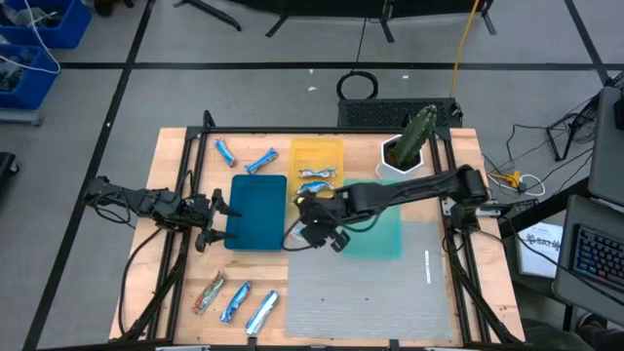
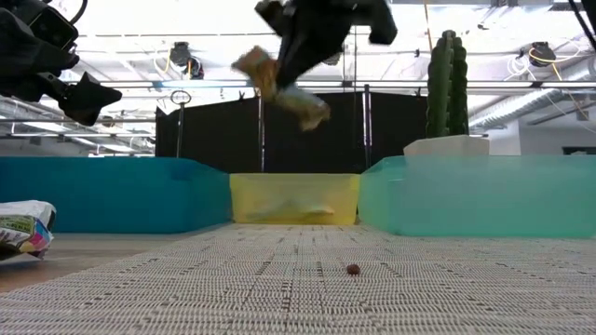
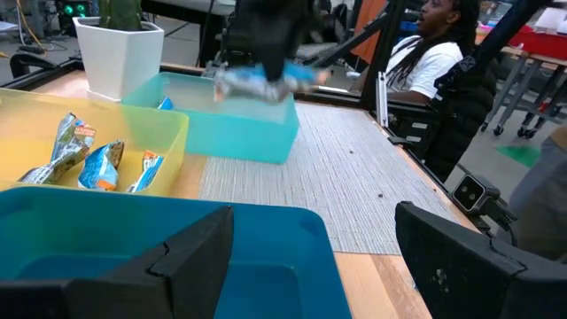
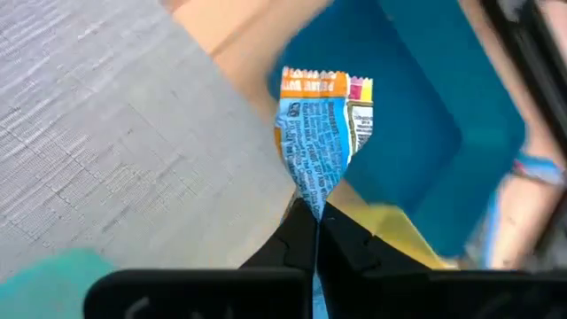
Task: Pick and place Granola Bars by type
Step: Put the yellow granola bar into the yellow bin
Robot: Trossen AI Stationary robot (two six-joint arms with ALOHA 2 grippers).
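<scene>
My right gripper [image 1: 312, 216] hovers between the blue tray [image 1: 255, 213] and the teal tray [image 1: 378, 232], just near of the yellow tray [image 1: 317, 156]. It is shut on a blue-and-white granola bar [image 4: 321, 133] with an orange end, which is seen from the side in the low view [image 2: 279, 88]. My left gripper [image 1: 216, 210] is open at the blue tray's left edge, fingers apart over its rim [image 3: 314, 235]. A few bars [image 3: 84, 159] lie in the yellow tray. Two blue bars [image 1: 244, 156] lie on the wood far left, three more [image 1: 234, 300] near left. My right gripper pinches the bar about its middle between its two shut fingers [image 4: 292, 244], only at their free ends. The fingers point down and the bar lies across them. The bar is lifted clear, slanting below the gripper [image 2: 317, 28], high above the mat.
A white pot with a cactus [image 1: 409, 146] stands at the far right by the teal tray. A grey mat [image 1: 370, 292] covers the near right of the table. A small crumb [image 2: 353, 270] lies on it. A person [image 3: 434, 62] sits beyond the table.
</scene>
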